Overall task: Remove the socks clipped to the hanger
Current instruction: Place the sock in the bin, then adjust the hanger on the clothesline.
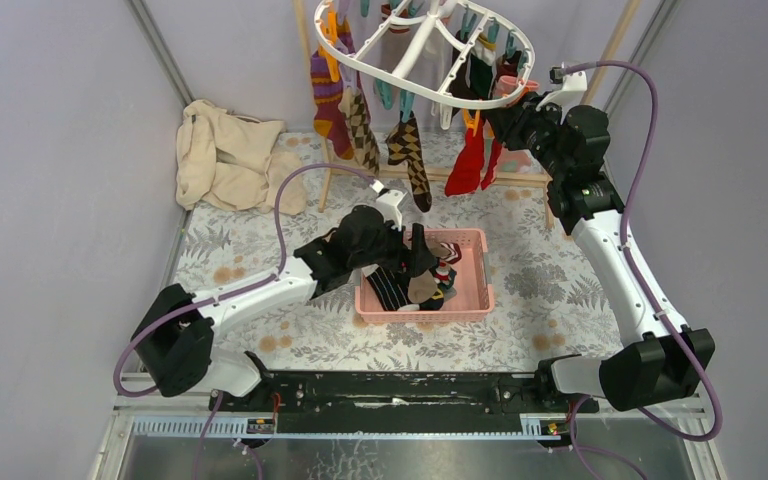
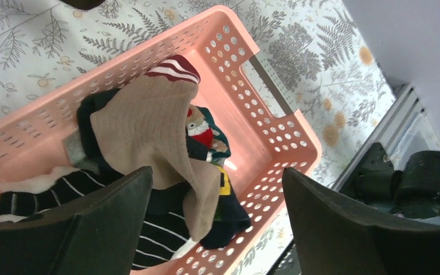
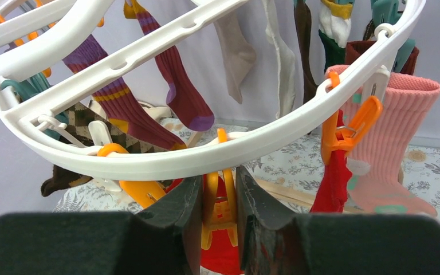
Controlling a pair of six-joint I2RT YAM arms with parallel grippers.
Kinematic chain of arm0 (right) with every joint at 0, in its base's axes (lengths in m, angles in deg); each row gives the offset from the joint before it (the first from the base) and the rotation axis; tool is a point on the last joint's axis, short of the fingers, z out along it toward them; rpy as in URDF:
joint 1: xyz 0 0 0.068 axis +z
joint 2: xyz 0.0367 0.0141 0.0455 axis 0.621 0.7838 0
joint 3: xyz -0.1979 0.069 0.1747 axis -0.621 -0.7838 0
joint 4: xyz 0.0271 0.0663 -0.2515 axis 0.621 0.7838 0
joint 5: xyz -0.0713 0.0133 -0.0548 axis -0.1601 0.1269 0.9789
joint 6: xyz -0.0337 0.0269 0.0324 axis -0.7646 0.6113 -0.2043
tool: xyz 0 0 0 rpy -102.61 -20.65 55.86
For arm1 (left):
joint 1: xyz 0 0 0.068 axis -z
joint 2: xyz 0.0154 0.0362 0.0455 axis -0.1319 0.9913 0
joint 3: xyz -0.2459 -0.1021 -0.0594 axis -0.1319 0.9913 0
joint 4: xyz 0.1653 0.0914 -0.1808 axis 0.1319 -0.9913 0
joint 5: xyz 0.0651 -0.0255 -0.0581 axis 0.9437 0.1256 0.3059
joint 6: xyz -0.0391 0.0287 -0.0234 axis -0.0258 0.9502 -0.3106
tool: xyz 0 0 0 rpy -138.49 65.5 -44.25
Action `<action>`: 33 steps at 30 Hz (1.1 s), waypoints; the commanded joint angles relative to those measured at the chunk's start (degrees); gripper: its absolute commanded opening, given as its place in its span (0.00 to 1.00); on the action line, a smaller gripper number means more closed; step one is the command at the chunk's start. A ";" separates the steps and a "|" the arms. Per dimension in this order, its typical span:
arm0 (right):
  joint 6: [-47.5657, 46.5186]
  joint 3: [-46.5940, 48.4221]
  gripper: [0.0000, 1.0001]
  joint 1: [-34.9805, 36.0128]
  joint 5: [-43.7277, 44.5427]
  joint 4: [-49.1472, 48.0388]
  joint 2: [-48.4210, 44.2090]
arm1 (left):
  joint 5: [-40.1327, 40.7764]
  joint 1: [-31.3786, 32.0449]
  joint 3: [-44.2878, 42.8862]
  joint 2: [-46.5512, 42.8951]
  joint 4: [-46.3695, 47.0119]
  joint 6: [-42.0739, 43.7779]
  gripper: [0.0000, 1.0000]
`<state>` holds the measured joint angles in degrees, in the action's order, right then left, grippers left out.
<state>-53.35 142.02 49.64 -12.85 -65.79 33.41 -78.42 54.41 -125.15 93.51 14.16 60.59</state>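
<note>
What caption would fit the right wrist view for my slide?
Right gripper squeezing an orange clip on the white hanger, a red sock hanging below it.

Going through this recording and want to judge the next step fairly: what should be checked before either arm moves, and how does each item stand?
1. Fingers of the left gripper apart over the pink basket: ok.
2. Beige sock lying in the basket, unpinched: ok.
3. Fingers of the right gripper closed on the orange clip under the hanger rim: ok.
4. Red sock released by that clip: cannot tell, fingers hide it.
5. Hanger emptied: not ok, several socks hang clipped.
</note>
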 commanded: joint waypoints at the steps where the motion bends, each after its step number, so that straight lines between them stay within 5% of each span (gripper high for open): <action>1: -0.61 0.75 0.13 0.36 -1.04 -1.57 -2.20 | 2.50 -0.16 -3.99 0.40 -0.10 1.09 0.98; 6: -0.89 0.60 0.32 0.35 -0.87 -0.67 -2.53 | 4.32 -0.16 -11.92 2.48 -0.16 3.51 0.99; 17: -0.70 -0.35 0.50 0.42 -0.46 -0.29 -3.26 | 3.52 -0.16 -25.52 13.86 11.92 7.24 0.99; 30: -0.78 -0.42 0.52 0.35 -0.29 1.35 -4.31 | 7.99 0.11 -31.35 25.25 25.16 7.41 0.99; 33: -0.73 -0.91 0.52 0.36 -0.59 1.73 -4.83 | 10.48 0.11 -31.31 25.81 27.34 6.95 0.91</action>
<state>-53.72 141.39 49.64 -12.88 -63.56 31.13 -72.67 54.43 -154.39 119.19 32.32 67.11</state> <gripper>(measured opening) 0.515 0.963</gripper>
